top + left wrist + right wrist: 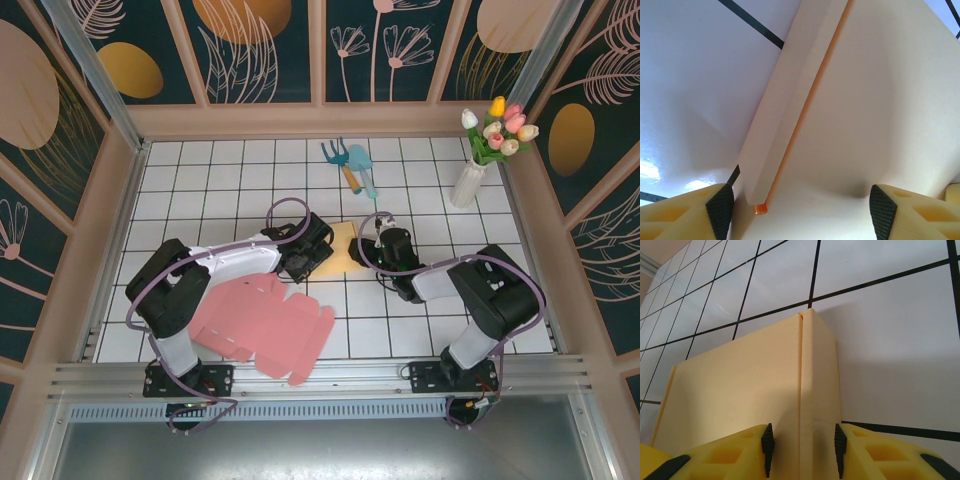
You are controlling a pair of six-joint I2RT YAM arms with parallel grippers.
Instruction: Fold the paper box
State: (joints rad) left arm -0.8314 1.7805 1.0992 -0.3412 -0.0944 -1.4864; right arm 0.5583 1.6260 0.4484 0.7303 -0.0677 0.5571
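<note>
Although the left gripper point(801, 212) is spread wide, a raised flap of the yellow paper box point(865, 100) is straddled by its pads point(721, 212) without being pinched. An upright side wall is clamped by the right gripper point(803, 447). Mid-table point(240, 180), the box is seen partly folded, smooth and pale yellow.

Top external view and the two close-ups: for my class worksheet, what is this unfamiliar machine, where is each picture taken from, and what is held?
Robot arms, left and right, bolted at a table's edge. The top view looks down from above; each close-up comes from a wrist camera. On the table: flat pink cardboard, a yellow paper box, garden tools, a vase of tulips. The left gripper is open around a box flap; the right gripper's fingers flank the box's edge, grip unclear.
</note>
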